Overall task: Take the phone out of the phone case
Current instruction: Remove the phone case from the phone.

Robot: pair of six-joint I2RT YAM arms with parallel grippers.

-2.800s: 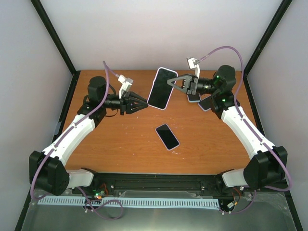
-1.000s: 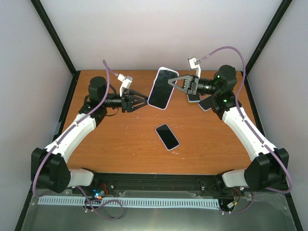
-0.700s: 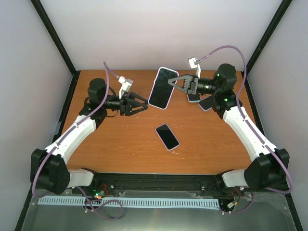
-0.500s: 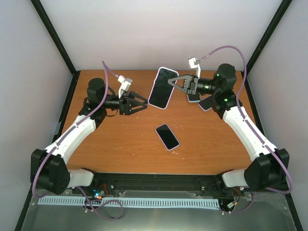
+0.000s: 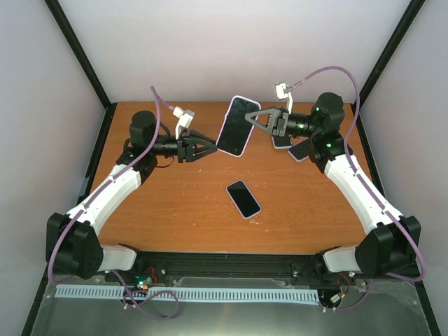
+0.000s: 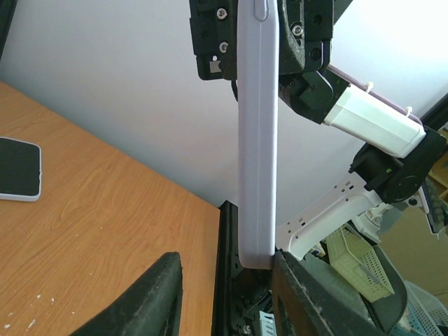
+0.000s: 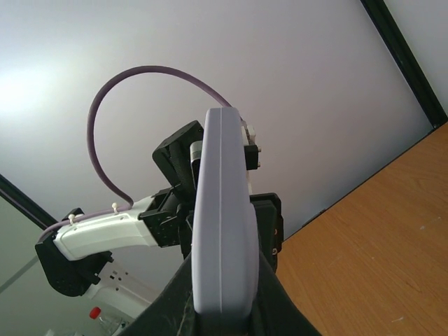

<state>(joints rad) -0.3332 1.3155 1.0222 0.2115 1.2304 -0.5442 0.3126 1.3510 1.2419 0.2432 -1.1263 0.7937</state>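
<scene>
White walls and black corner posts close in a brown wooden table scattered with pale specks. Above its far half, toward 12 o'clock from the table's middle, the phone hangs in the air, seated in its phone case. Seen from above, its dark screen faces up and its long axis runs from 1 o'clock down to 7 o'clock.

The phone case is pale lilac with a smooth matte skin and rounded corners. A thin light rim frames the black glass. Edge-on from the left wrist it reads as one slim slab, with a small raised button bump near the top end.

From 3 o'clock, the right tool is clenched on the case's upper right edge. Its wrist view shows the lilac edge pinched between both dark fingers.

From 9 o'clock, the left tool meets the lower left end. Its jaws stand apart, astride that end. The case lies just beside one finger, with clear space to the other, so nothing is gripped.

A second phone with a black screen and a light rim lies flat near the table's middle, at 6 o'clock from the raised one. Two more dark flat things lie partly hidden under the right arm.
</scene>
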